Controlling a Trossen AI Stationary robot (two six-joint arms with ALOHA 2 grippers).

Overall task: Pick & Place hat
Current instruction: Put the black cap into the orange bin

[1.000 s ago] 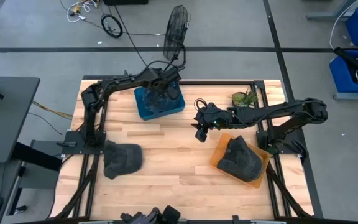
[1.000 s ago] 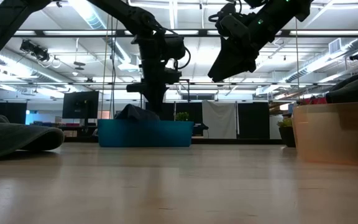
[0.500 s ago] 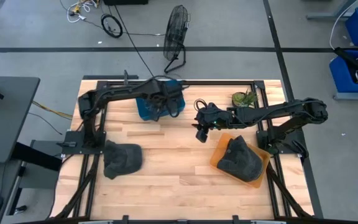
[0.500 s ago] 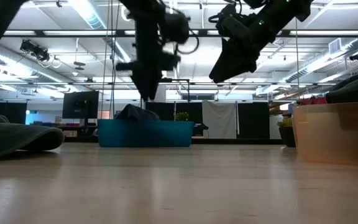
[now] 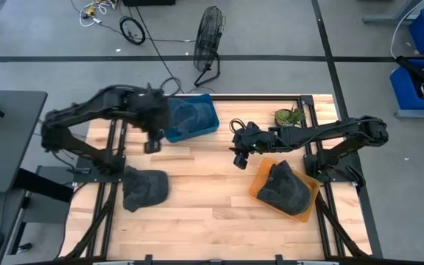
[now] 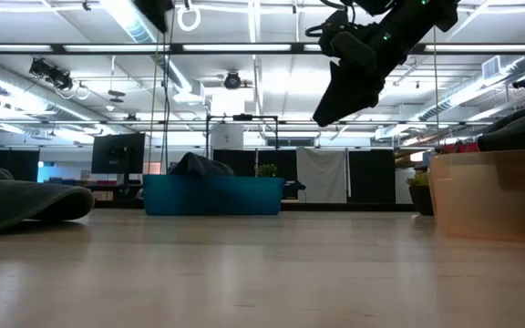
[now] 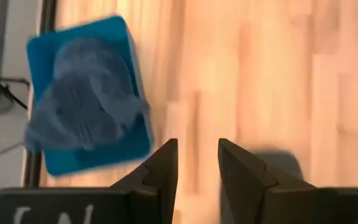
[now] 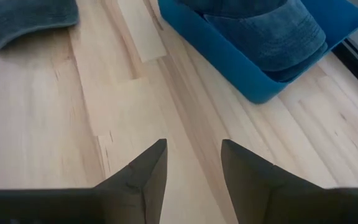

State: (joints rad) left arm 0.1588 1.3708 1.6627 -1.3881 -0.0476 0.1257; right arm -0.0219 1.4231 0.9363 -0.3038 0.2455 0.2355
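A blue-grey hat lies in the blue bin near the table's far edge; it also shows in the left wrist view, hat. A dark grey hat lies flat on the table near the left edge. Another dark hat sits in the orange tray on the right. My left gripper hangs open above bare wood, left of the blue bin, open gap. My right gripper hovers open over the table's middle, between the bin and the tray, open gap.
A small green plant stands at the table's far right, behind the right arm. Black frame rails run along the table's edges. Bare wood lies between the grey hat on the left and the orange tray. A fan stands on the floor beyond the table.
My left gripper has risen out of the blue bin and swung toward the table's left edge, a little toward the near edge. The blue-grey hat stays lying in the bin.
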